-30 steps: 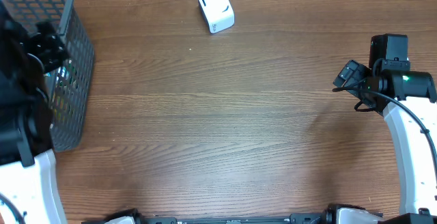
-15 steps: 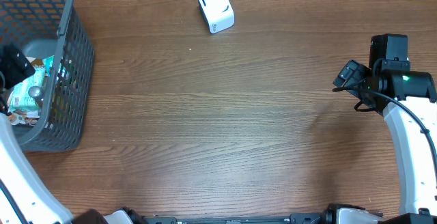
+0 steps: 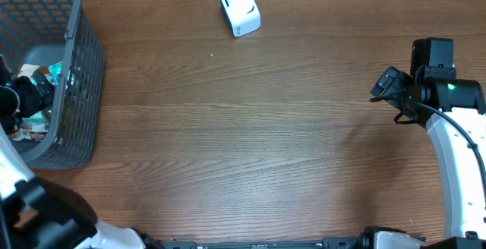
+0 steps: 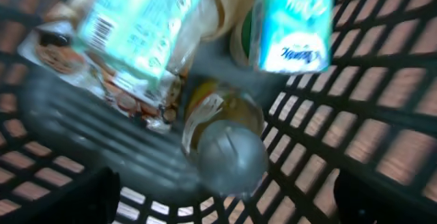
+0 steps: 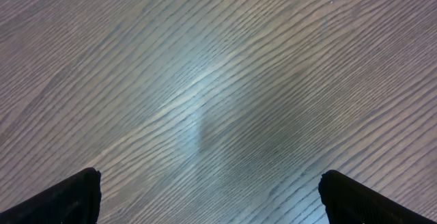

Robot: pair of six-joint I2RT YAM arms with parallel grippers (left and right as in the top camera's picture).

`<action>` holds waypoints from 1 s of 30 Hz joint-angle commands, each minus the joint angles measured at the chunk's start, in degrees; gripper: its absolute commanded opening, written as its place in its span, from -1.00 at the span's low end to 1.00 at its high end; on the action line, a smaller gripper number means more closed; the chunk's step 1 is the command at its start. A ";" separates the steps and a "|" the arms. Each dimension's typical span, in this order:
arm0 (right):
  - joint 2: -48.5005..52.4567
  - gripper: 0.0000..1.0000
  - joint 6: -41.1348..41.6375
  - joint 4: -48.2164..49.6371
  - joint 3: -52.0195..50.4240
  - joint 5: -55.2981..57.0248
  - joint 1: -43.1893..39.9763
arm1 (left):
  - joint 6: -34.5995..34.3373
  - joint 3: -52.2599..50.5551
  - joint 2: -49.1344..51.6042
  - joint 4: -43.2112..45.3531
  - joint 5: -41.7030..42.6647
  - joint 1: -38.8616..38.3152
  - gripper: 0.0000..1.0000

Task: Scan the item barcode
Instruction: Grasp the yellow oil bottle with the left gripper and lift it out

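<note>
The big brown wooden table (image 3: 243, 127) fills the overhead view. The right arm (image 3: 456, 165) comes up the side at 3 o'clock. The left arm (image 3: 23, 196) comes up at 8 o'clock. A grey basket (image 3: 85, 74) with holes in its walls sits on the table at 10 o'clock. A small white scanner (image 3: 240, 9) stands at 12 o'clock, well apart from the basket and from both arms.

The left gripper (image 3: 21, 97) reaches down inside the basket. In its wrist view its two fingers (image 4: 75, 200) stand far apart at the bottom corners, and nothing is pinched between them. Things lie in the basket under it. A pale green packet (image 4: 136, 26) with a barcode on it lies at 11 o'clock in that view. It rests on top of a snack bag (image 4: 130, 98) with brown pictures. A blue-green and white pack (image 4: 293, 19) lies at 1 o'clock. A bottle (image 4: 225, 149) with a grey cap lies at 6 o'clock, lower down than the fingers.

The right gripper (image 3: 391, 86) hangs over bare table at 3 o'clock. Its fingers (image 5: 68, 197) are spread wide too, and it holds nothing.
</note>
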 commanded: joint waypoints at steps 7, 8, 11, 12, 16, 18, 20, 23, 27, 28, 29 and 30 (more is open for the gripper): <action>0.13 1.00 0.44 0.33 0.63 0.39 -0.07 | 1.31 0.63 7.08 0.07 -0.28 -0.42 0.83; 0.13 1.00 0.44 0.33 0.63 0.39 -0.07 | 1.31 0.63 7.32 0.17 -0.28 -0.42 0.79; 0.13 1.00 0.44 0.31 0.63 0.39 -0.07 | 1.31 0.55 7.87 0.76 -0.31 -0.42 0.56; 0.13 1.00 0.44 0.33 0.63 0.39 -0.07 | 1.33 0.52 7.93 0.94 -0.31 -0.42 0.50; 0.13 1.00 0.44 0.33 0.63 0.39 -0.07 | 1.31 0.42 8.09 1.53 -0.31 -0.42 0.29; 0.13 1.00 0.44 0.33 0.63 0.39 -0.07 | 1.31 0.42 8.09 1.70 -0.33 -0.42 0.19; 0.13 1.00 0.44 0.33 0.63 0.39 -0.07 | 1.31 0.39 8.07 1.84 -0.31 -0.42 0.07; 0.13 1.00 0.44 0.33 0.63 0.39 -0.07 | 1.31 0.33 8.09 1.88 -0.31 -0.42 -0.03; 0.13 1.00 0.44 0.33 0.63 0.39 -0.07 | 1.29 0.02 8.09 1.97 -0.31 -0.44 0.25; 0.13 1.00 0.44 0.33 0.63 0.39 -0.07 | 1.29 -0.11 8.09 2.01 -0.33 -0.44 0.32; 0.13 1.00 0.44 0.33 0.63 0.39 -0.07 | 1.29 -0.37 8.09 2.21 -0.31 -0.44 0.35; 0.13 1.00 0.44 0.33 0.63 0.39 -0.07 | 1.29 -0.72 8.09 2.36 -0.31 -0.42 0.37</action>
